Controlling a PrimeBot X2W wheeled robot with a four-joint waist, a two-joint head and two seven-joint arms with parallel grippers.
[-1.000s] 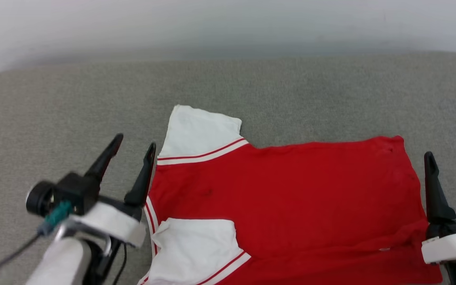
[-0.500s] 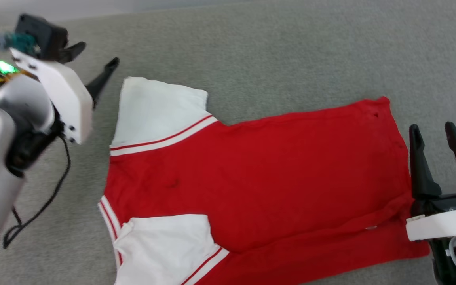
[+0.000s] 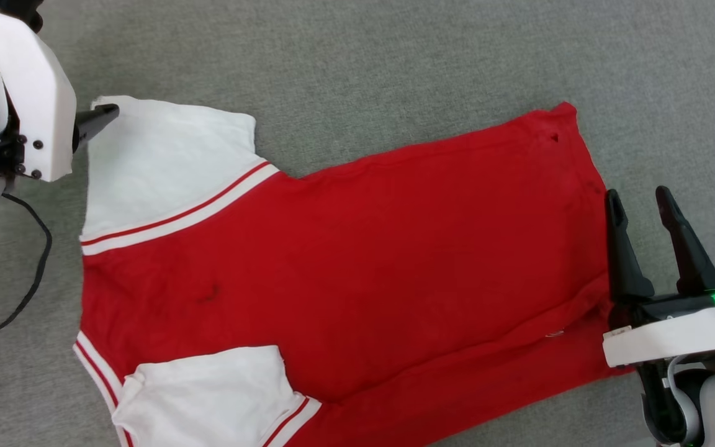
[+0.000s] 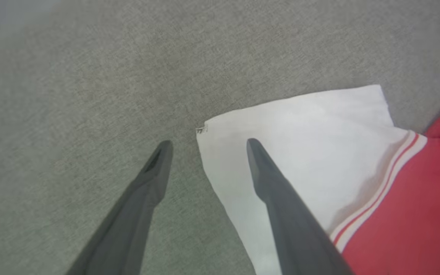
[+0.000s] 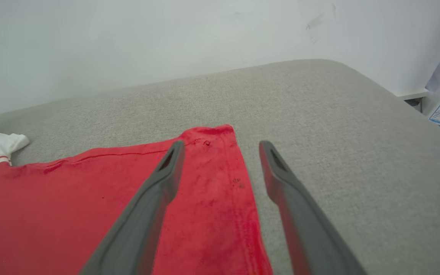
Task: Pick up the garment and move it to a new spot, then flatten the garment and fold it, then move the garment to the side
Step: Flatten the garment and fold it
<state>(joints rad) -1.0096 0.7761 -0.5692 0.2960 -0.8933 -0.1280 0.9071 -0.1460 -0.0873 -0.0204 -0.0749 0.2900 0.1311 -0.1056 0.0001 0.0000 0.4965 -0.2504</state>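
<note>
Left gripper (image 4: 208, 142): jaws wide apart, holding nothing. It hangs above the far-left sleeve (image 3: 165, 161), fingers pointing down. In the left wrist view one finger is over the white cloth and the other over bare cushion (image 3: 395, 62), so it straddles the sleeve's outer edge right by the corner. No contact that I can see. The arm comes in from the far left, wrist bent down, with a black cable (image 3: 28, 273) trailing off it.

Right gripper (image 3: 638, 194): also fully spread and empty. It sits low at the right end of the shirt (image 3: 364, 261), fingers pointing far. One finger is over the hem (image 3: 593, 205) and the other over cushion just right of it, a little short of the far-right corner.

The shirt lies mid-cushion, spread mostly flat with the plain red side up, collar end left, hem right. The near sleeve (image 3: 208, 391) is a bit rumpled, and a long ridge runs along the near edge of the body. A pale wall (image 5: 128, 38) stands behind the cushion.

Step, as I judge it: flatten and fold, at the point of taking grip on two far-edge points. The pick-and-move looks done.

Next move: both grippers drop and pinch a single layer, left on the sleeve corner and right on the hem. Then pull apart to take out slack, or carry the far edge toward the near one. Risk: a finger slides over the cloth and misses the edge.
</note>
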